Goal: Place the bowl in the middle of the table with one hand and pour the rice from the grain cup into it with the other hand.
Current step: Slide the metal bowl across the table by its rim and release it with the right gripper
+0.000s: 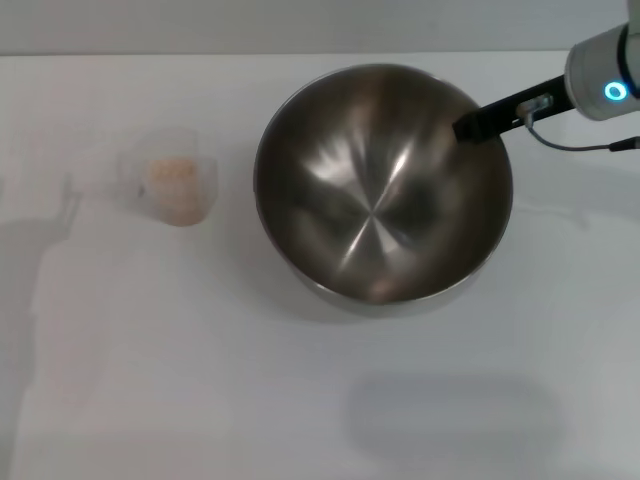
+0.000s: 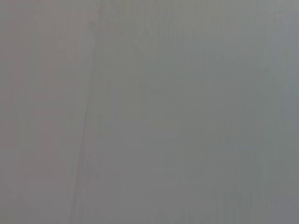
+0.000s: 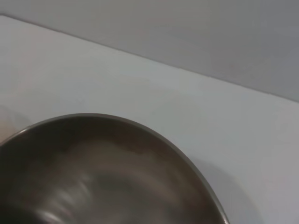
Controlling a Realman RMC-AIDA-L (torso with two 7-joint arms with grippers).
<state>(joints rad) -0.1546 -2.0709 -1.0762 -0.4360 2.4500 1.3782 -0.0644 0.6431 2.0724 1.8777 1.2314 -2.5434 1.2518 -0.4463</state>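
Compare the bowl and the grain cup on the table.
The bowl is shiny steel and opaque; the grain cup is clear plastic. The bowl is far larger than the cup. The bowl is empty, while the cup holds the rice. The right gripper is at the bowl's rim; nothing touches the cup. Both sit upright on the table.

From the head we look steeply down on the desk and bowl, which our close right wrist view shares, while our left wrist view shows only blank grey.

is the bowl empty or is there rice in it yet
Empty: the bowl shows only bare steel inside. The rice sits in the grain cup to its left.
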